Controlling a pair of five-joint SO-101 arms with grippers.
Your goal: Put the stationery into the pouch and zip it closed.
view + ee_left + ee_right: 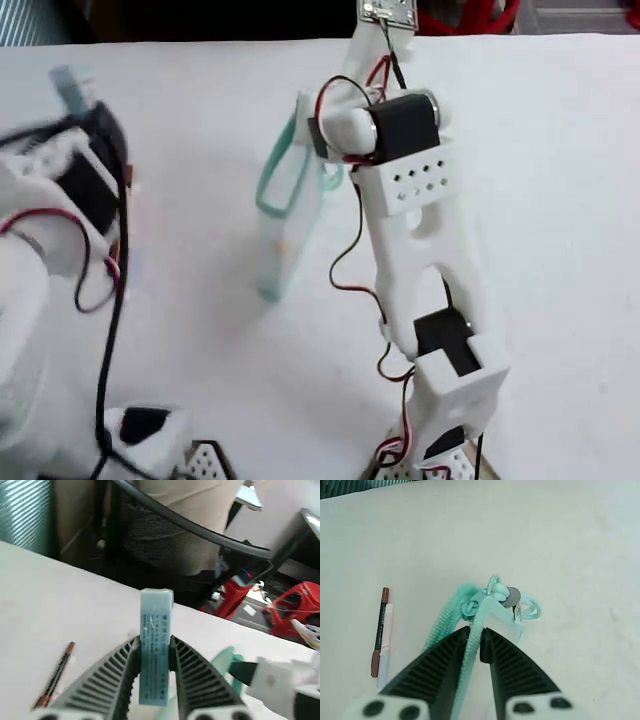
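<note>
White surface [560, 200] spreads under both arms. My right fingers [440, 670] pinch the teal pouch [451, 617] by its rim, standing it open, I judge, for the blue eraser [156, 670] clamped in my left fingers [110, 680] off to one side; a pen [380, 630] lies near the pouch.

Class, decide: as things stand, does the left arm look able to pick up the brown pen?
Probably not yet: the left gripper is shut on a blue block, though the brown pen lies uncovered on the table.
</note>
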